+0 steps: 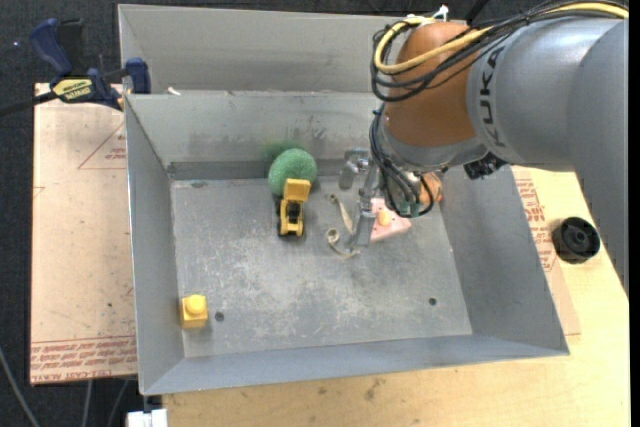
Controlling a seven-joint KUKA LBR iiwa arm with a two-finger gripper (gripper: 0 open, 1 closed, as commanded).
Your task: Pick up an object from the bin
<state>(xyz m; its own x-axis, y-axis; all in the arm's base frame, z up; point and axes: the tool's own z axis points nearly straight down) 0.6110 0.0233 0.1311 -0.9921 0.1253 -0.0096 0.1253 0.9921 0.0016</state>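
Camera view shows 4 loose things on the floor of the grey metal bin (300, 305) and 1 hand (350, 237) set low among them, right of the middle.

Counted: 1 pink-and-white thing (392, 225), 1 green ball (291, 165), 1 yellow toy vehicle (292, 210) and 1 yellow block (194, 311).

The pink-and-white thing lies on the floor just beside the hand, on its right. Its upper part is hidden under the wrist, so its kind cannot be made out. Whether the hand is released or clenched cannot be told from here, and nothing is seen in its grasp.

The green ball sits at the foot of the back wall, left of the hand. The toy vehicle lies lengthwise directly below it, with its top end meeting the ball's lower edge. Both are near the hand but apart from it. The yellow block lies alone in the near left corner, well apart from everything else.

The arm (560, 85) comes in from the right. Its orange cover (430, 90) and looped cables (420, 50) hang over the bin's back right part and hide the floor beneath.
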